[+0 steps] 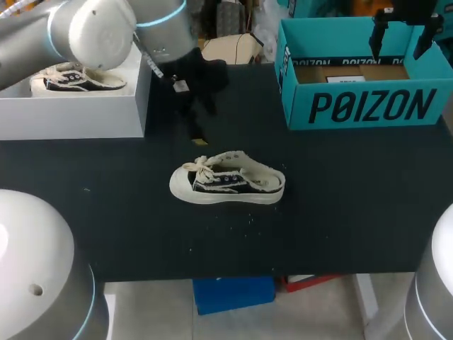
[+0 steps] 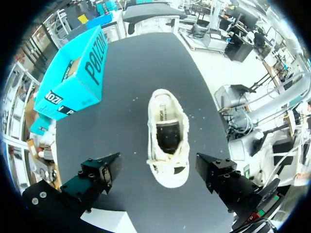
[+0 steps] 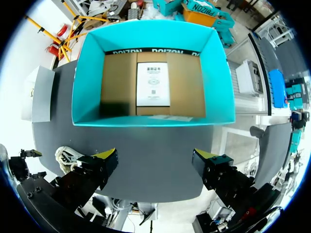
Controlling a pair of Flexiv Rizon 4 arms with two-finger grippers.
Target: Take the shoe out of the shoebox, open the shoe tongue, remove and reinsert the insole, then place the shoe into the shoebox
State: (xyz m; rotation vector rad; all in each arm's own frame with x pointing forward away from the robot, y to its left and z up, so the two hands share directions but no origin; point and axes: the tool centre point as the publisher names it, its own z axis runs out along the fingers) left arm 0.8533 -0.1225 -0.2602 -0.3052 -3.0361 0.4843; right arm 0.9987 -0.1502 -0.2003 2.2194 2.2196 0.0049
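**Pincers both spread; shoe loose at mid-table**

Left pincer [image 2: 158, 166]: fingers wide apart, holding nothing. It hangs over the toe end of the shoe [image 2: 167, 136], one finger to each side, neither touching it as far as you can see. Right pincer [image 3: 154, 160]: likewise spread and empty, above the shoebox [image 3: 87, 82], which stands open at the far right corner of the table [image 1: 340, 212].

Shoe: out of the box, upright on its sole near the middle of the table, well apart from the shoebox. Its long axis runs roughly parallel to the near edge. Toe and laces [image 1: 202, 170] point to the left edge, heel to the right edge. Insole [image 2: 163, 114] is seated inside.

Other stock: white box [image 1: 78, 113] at the far left corner, with a second shoe [image 1: 74, 78] inside.

Hazards, as judged: nothing pins the shoe, so a one-sided touch will likely slide or spin it on the table. The knotted laces may snag a fingertip, or hold the tongue down when you pull it. Drawing the insole with the shoe unheld would probably lift the whole shoe.
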